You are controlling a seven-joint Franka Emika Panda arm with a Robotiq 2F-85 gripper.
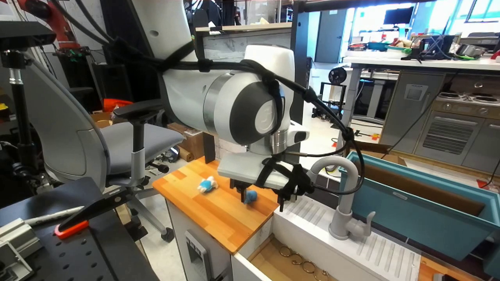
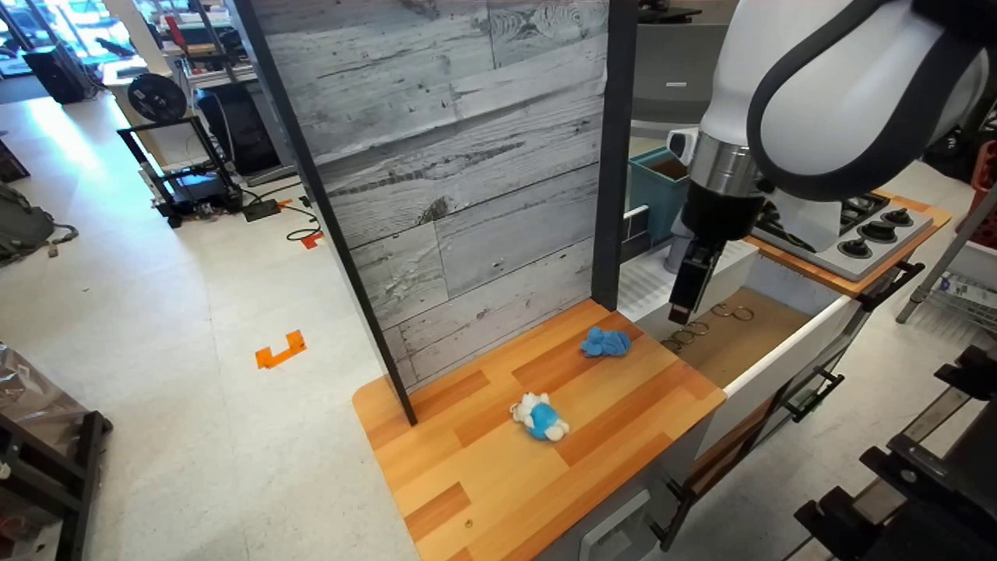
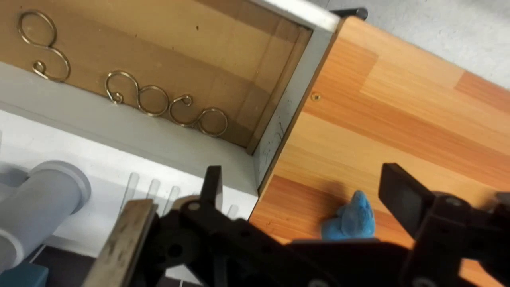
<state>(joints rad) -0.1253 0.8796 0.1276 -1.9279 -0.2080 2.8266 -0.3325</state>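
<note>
Two fingers (image 3: 402,195), parted wide: saw the end effector (image 3: 302,175) hanging above the seam of table (image 3: 398,119) and white basin (image 3: 119,129), gripping nothing. Found the blue toy (image 3: 354,219) lying on the table beside that seam, lower than the fingertips and apart from them. In the wrist view, placed it between the two fingers, off centre toward the finger on the table side. Could not read its long axis surely, with one end hidden there behind the end effector's dark body. Noted a lumpy, matte, plush-looking form with one pointed tip; farther off on the table, a rounder white-and-blue toy (image 2: 539,418). Picked out, too, smooth wood striped in orange and tan blocks on the table; weathered grey planks on an upright panel (image 2: 467,156); white ribs along the drainboard (image 1: 375,249); a brassy shine on S-shaped wire hooks (image 3: 139,97) lying on the basin's brown floor; and the curved pipe of a grey faucet (image 1: 346,199).
</note>
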